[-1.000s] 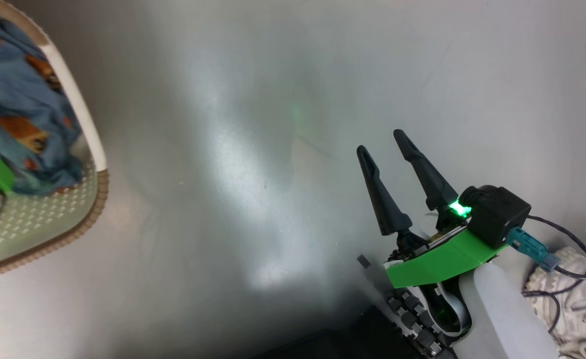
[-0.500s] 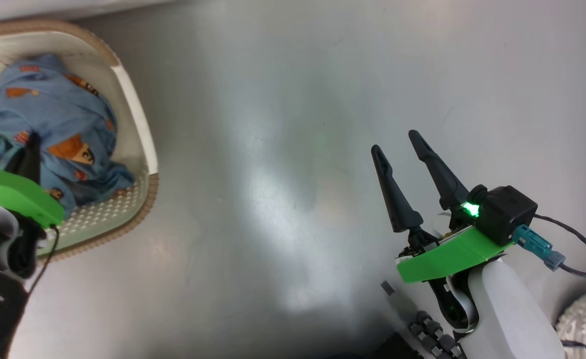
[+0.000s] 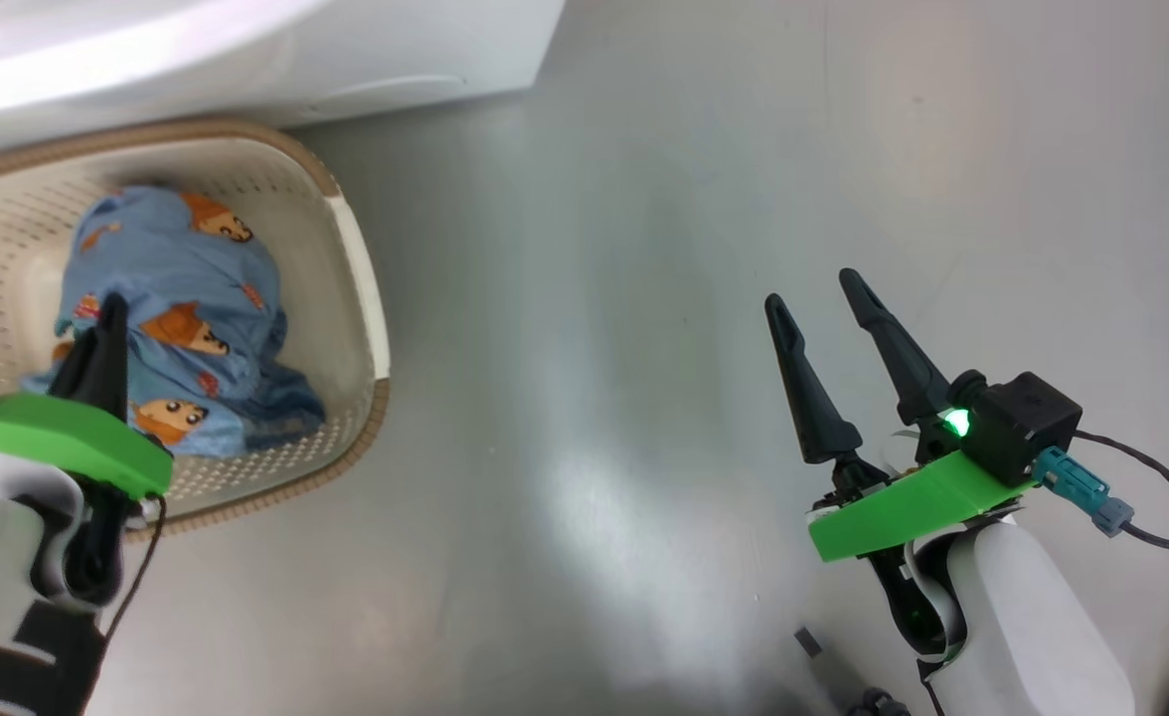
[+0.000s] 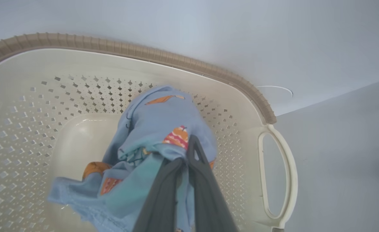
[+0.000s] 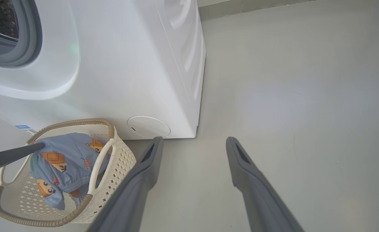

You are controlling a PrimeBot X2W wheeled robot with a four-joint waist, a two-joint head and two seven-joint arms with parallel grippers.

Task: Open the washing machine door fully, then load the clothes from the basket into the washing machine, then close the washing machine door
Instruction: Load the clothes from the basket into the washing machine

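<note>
In the basket (image 3: 358, 261), the left end effector (image 4: 187, 150) pinches the clothes (image 4: 163, 116); the right end effector (image 3: 811, 288) stands wide.

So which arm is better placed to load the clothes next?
Left: the left gripper is shut on the clothes in the basket; the right gripper hangs open over the floor, away from them.

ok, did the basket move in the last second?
No. The head camera shifted, not the basket: its rim sits just as close to the washing machine as half a second ago.
</note>
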